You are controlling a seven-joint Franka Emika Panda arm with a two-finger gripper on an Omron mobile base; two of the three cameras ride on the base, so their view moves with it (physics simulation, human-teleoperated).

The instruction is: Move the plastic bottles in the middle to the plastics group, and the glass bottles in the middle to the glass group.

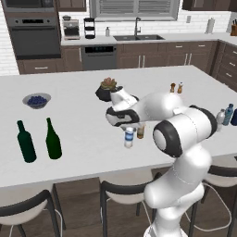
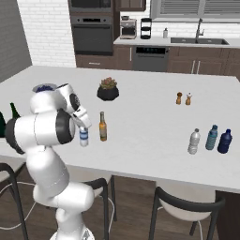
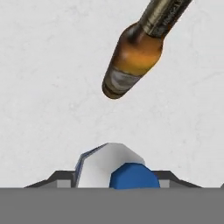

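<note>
**Gripper closed on the labelled water bottle at mid-counter**

The gripper (image 1: 130, 130) stood over the water bottle (image 1: 129, 138) near the front edge of the counter (image 1: 83, 83), about midway along it. In the hand view its fingers (image 3: 61, 178) flanked the bottle's top on both sides, part-closed against it, so the bottle appeared to be gripped; it seemingly rested upright on the surface, judged not yet lifted. The grip from above suited carrying it clear of its neighbours. The beer bottle (image 2: 102, 126) stood just beside it, apart, awaiting its own move to the two green bottles (image 1: 39, 141) near the counter's left end.

The right base view showed the destination plainly: the blue bottle (image 2: 212, 137) and the dark blue bottle (image 2: 225, 141) near the right end, with the plain grey bottle (image 2: 194, 142) just beside them, judged already sorted. The left base view partly cut off that group at the picture's right edge. It showed instead the green bottles in full, and a bowl (image 1: 36, 100) near the left end. Both base views showed a potted plant (image 2: 108, 89) and two shakers (image 2: 183, 98) towards the far edge.
</note>
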